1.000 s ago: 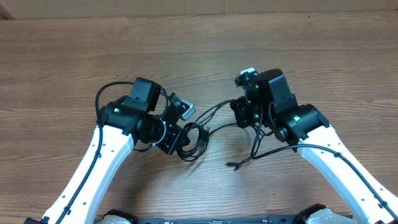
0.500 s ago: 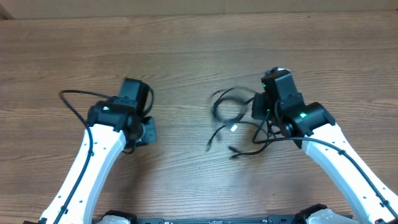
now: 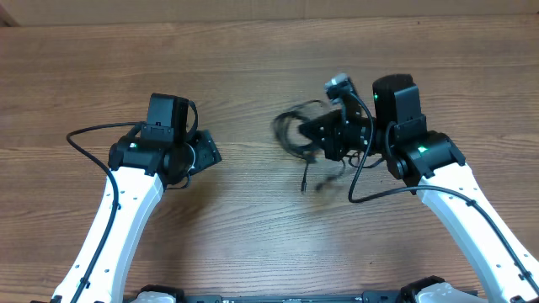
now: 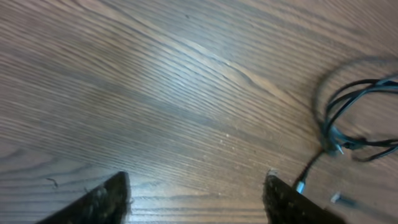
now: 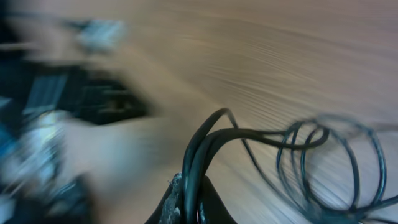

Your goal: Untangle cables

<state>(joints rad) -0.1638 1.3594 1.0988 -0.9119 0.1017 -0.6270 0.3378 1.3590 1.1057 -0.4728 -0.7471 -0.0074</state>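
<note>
Pulled away from the bundle since a second ago, the left gripper sits centre left, fingers wide and empty over the desk. Right of centre, the right gripper pinches the blurred cables, whose loops spread to its left.

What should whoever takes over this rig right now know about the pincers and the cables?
Left pincer: open, empty, over bare table, apart from the cables.
Right pincer: shut on the cables, with loops and loose ends trailing beside it; the views are blurred.
Done: bundle gripped by one pincer.
Left: cords look looped together, not yet separated. Probably take one strand with the left pincer and draw them apart.
</note>
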